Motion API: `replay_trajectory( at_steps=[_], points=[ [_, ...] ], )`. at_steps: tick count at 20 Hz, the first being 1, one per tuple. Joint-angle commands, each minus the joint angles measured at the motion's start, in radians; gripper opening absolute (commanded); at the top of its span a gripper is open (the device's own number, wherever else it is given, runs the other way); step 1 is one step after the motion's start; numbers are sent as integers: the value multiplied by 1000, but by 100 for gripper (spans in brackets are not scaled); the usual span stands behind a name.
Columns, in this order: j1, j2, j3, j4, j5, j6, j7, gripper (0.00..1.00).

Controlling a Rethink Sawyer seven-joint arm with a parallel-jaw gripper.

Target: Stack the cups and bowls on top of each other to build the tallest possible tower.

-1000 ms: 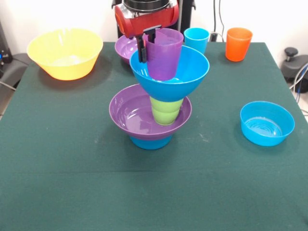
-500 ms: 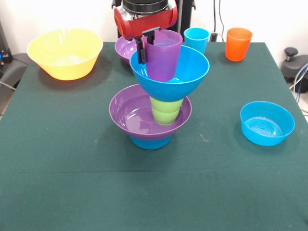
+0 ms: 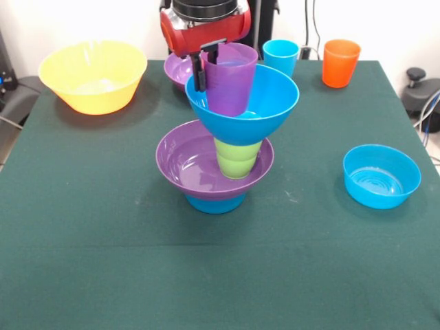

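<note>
While the red and black arm [image 3: 205, 20] comes down from the top edge, its gripper [image 3: 208, 63] sits at the rim of the purple cup [image 3: 229, 79], black fingers [image 3: 200, 69] clamped on the cup's left wall, so it grips the cup. That cup is upright (maybe a slight tilt, hard to call) and its lower part is inside the large blue bowl [image 3: 265, 103]; whether its base touches the bowl floor cannot be told. This bowl rests on the lime green cup [image 3: 237, 157], which stands inside the wide purple bowl [image 3: 189, 165], which in turn sits on a small blue bowl [image 3: 214, 203], only the lower part of it showing. This tower [image 3: 220, 179] stands near the middle of the green table [image 3: 103, 261]. A large yellow bowl [image 3: 93, 75] is at the far left corner, looks empty. A second purple bowl [image 3: 177, 69] lies behind the tower, mostly hidden by the arm and the large blue bowl, contents not visible. A light blue cup [image 3: 281, 55] and an orange cup [image 3: 341, 62] stand upright at the far edge, apart from each other. Another small blue bowl [image 3: 381, 176] sits alone on the right side, empty. The arm's upper links are cut off by the top edge.
</note>
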Motion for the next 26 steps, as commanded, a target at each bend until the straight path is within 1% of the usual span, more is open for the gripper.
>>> replay_trajectory(
  at_steps=[1,6,14,18,26],
  points=[
    [-10,34,31,17,-62,24,-266,0],
    [-14,40,37,27,-69,0,-256,0],
    [-26,48,45,49,-57,-31,-220,0],
    [-31,53,52,59,-45,-29,-206,0],
    [-28,40,53,72,-49,-32,-184,0]
  ],
)
